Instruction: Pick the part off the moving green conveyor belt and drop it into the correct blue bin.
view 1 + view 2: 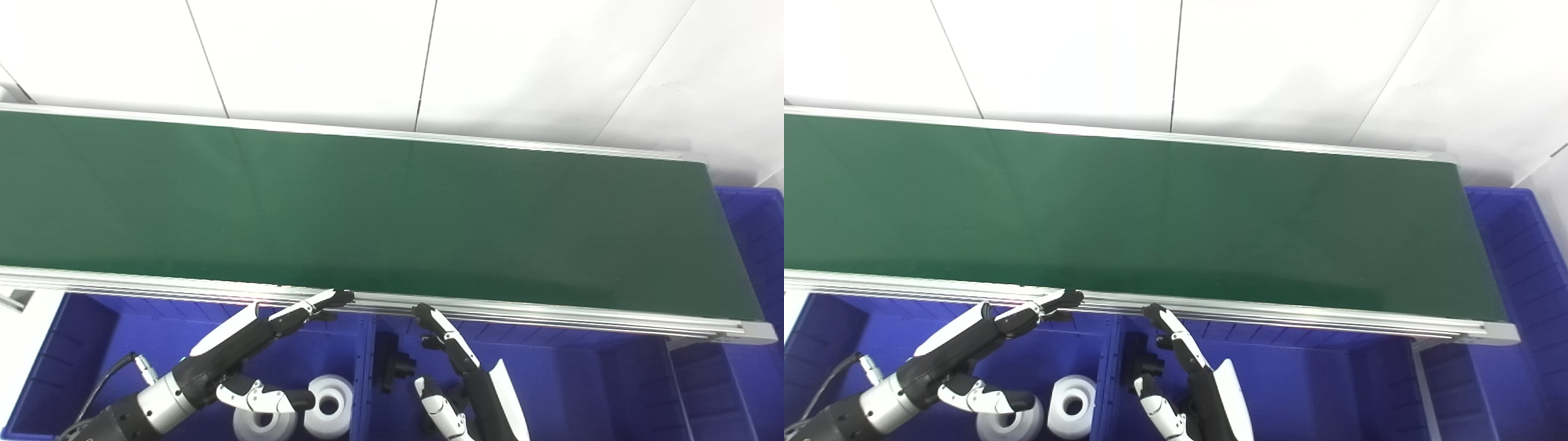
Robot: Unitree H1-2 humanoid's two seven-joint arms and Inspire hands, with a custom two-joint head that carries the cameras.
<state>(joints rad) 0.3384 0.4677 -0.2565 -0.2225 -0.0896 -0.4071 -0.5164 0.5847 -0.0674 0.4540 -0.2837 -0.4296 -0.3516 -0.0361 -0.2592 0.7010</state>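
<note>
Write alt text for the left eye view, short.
Empty green conveyor belt crosses the frame; both robot hands, left hand and right hand, hover open over blue bins at its near edge. White parts lie under the left, a black part beside the right.

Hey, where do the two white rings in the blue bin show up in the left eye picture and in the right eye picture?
Left eye view: the white rings sit at the bottom edge, left of centre, just right of the left hand.
Right eye view: the white rings sit at the bottom edge, further left.
Shared landmark: the bin divider stands right beside them, below the green belt.
</note>
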